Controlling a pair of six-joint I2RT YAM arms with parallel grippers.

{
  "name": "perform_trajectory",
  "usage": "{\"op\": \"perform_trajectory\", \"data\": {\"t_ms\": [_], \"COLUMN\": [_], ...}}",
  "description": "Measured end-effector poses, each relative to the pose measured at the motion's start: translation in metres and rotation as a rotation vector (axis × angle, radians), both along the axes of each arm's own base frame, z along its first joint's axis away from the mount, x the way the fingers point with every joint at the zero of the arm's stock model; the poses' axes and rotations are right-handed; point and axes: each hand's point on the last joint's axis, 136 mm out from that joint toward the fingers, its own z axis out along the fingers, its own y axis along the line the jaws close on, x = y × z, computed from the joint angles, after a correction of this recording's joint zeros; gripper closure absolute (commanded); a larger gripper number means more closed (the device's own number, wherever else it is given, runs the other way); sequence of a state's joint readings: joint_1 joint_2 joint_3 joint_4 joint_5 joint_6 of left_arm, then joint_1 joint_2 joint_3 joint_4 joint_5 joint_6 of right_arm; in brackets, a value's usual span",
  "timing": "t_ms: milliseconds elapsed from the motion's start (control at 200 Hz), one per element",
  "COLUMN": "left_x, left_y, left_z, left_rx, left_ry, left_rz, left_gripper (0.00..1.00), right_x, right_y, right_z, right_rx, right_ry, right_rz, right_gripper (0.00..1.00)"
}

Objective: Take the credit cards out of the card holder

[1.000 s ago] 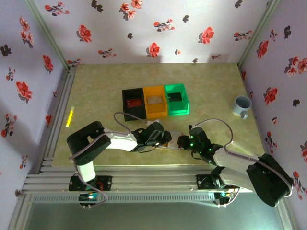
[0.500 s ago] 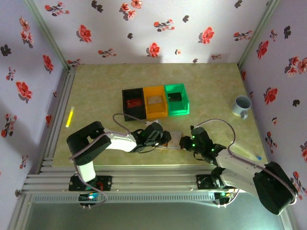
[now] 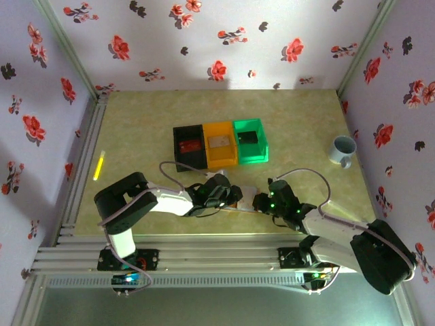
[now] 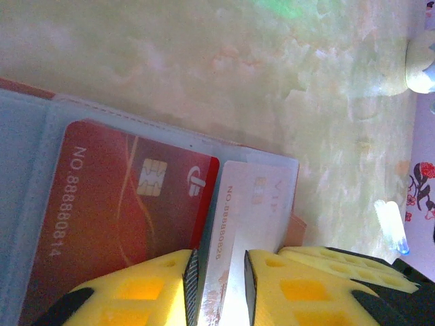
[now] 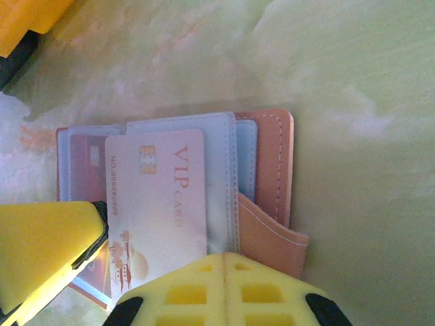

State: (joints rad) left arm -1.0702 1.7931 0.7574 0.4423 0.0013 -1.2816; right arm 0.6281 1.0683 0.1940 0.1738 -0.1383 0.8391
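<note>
Two grippers converge on card holder, open flat near table's front edge, well short of bins. Left gripper part open around pale VIP card edge beside red card. Right gripper fully closed, touching holder. Bare table beyond bins.

The card holder is lying open on the table, between the left gripper and the right gripper, with a row of three bins set behind it. Two cards are being kept in its pockets side by side, one card left of the other card in the left wrist view. A mug is standing far right, and a stick is lying far left.
</note>
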Motion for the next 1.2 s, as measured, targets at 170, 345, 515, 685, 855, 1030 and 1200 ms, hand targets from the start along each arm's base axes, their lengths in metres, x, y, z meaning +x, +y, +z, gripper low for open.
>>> {"op": "perform_trajectory", "data": {"t_ms": [170, 345, 515, 685, 855, 1030, 1200], "left_x": [-0.0001, 0.0003, 0.0006, 0.0007, 0.0, -0.0008, -0.0016], "left_y": [0.0003, 0.0012, 0.0016, 0.001, 0.0006, 0.0012, 0.0026], "left_z": [-0.0003, -0.0008, -0.0007, 0.0004, 0.0001, -0.0005, -0.0017], "left_rx": [-0.001, -0.007, -0.02, -0.036, -0.052, -0.063, -0.068], "left_ry": [0.002, 0.006, 0.011, 0.006, 0.003, 0.0, 0.002], "left_rz": [0.002, 0.009, 0.016, 0.017, 0.015, 0.014, 0.017], "left_gripper": [0.77, 0.79, 0.8, 0.81, 0.84, 0.87, 0.93], "right_x": [0.0002, 0.0007, 0.001, 0.0013, 0.0021, 0.0024, 0.0028], "right_y": [0.0001, 0.0005, 0.0008, 0.0017, 0.0036, 0.0048, 0.0046], "right_z": [-0.0002, 0.0002, 0.0004, 0.0002, 0.0003, 0.0006, 0.0007], "right_rx": [0.006, 0.012, 0.017, 0.023, 0.03, 0.035, 0.035], "right_ry": [-0.007, -0.012, -0.013, -0.014, -0.016, -0.016, -0.017], "right_rz": [-0.001, -0.003, -0.005, -0.005, -0.001, 0.003, 0.001], "right_gripper": [0.97, 0.97, 0.97, 0.97, 0.97, 0.97, 0.97]}}
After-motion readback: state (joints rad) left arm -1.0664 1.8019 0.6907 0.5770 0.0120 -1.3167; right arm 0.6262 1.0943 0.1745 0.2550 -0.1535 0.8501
